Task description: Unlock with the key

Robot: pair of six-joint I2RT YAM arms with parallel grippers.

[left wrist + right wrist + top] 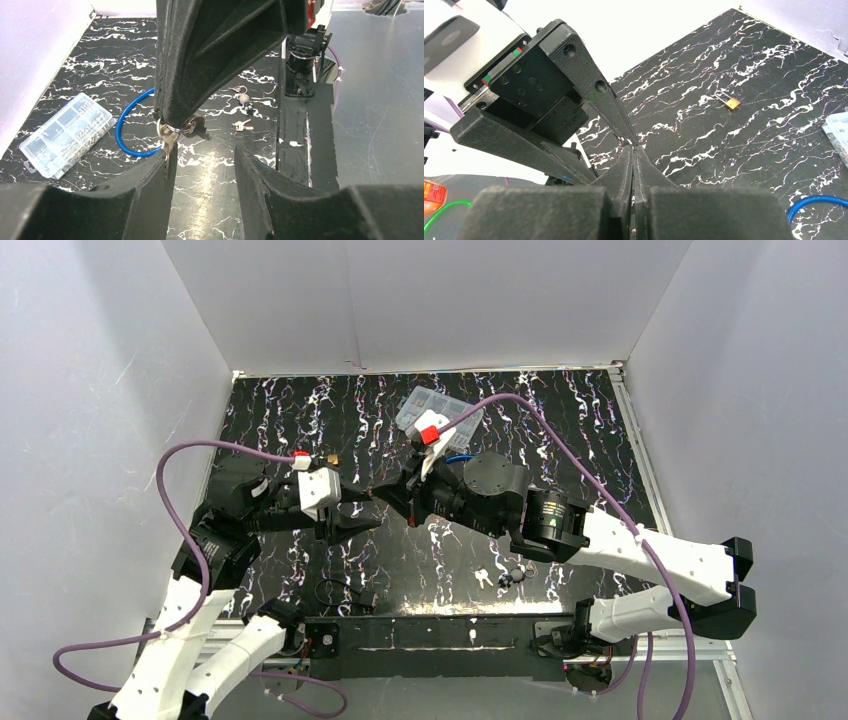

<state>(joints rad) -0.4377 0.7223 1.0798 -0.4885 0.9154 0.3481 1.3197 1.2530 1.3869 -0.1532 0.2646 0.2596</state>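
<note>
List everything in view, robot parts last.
padlock: 1, brass, lying on the mat, far left part
key bunch: 1, silver and dark, hanging from the right gripper's tips
loose keys: 1 small set, silver, on the mat near the front edge
ball fob: 1, black, beside the loose keys
organiser box: 1, clear, far side of the mat
cable loop: 1, blue, next to the box
cord: 1, black, front left of the mat
mat: 1, black with white veining
left gripper: 1, black, jaws apart by the key bunch
right gripper: 1, black, jaws shut on the key bunch
</note>
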